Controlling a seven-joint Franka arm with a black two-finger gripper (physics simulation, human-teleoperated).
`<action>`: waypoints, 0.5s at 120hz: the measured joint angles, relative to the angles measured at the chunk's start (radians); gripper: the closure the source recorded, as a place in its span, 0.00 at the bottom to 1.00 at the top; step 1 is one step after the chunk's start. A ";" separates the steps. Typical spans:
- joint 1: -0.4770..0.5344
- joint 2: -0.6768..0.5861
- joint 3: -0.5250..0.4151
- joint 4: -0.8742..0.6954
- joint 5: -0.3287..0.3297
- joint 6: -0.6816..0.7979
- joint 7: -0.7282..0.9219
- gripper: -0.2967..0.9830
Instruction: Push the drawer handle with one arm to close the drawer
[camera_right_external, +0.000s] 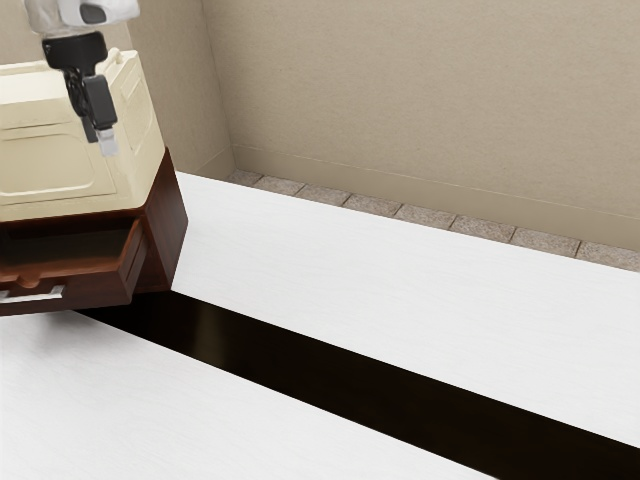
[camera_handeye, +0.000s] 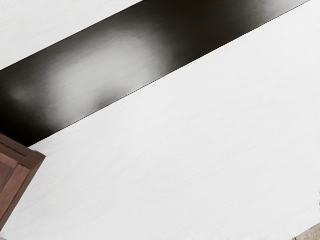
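In the exterior view's upper left, the pincer (camera_right_external: 100, 141) is hanging against the cream box (camera_right_external: 70, 165); I cannot tell whether it is clenching or gaping. At the lower left, the drawer (camera_right_external: 95, 289) is standing open, jutting from the brown cabinet (camera_right_external: 166, 225), its metal handle (camera_right_external: 52, 292) lying at the frame's left edge. The cabinet is sitting on the white desk (camera_right_external: 380, 285).

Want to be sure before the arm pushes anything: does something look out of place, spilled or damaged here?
I see no spill or damage. Only the drawer is out of its closed position: it juts from the brown cabinet, below the cream case. That fits the task of closing it.
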 joint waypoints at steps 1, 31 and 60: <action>-0.002 0.000 0.000 0.000 0.000 -0.001 0.005 0.23; 0.008 -0.152 0.033 0.094 0.041 -0.063 0.067 0.23; 0.126 -0.387 0.080 -0.482 0.065 0.012 -0.151 0.23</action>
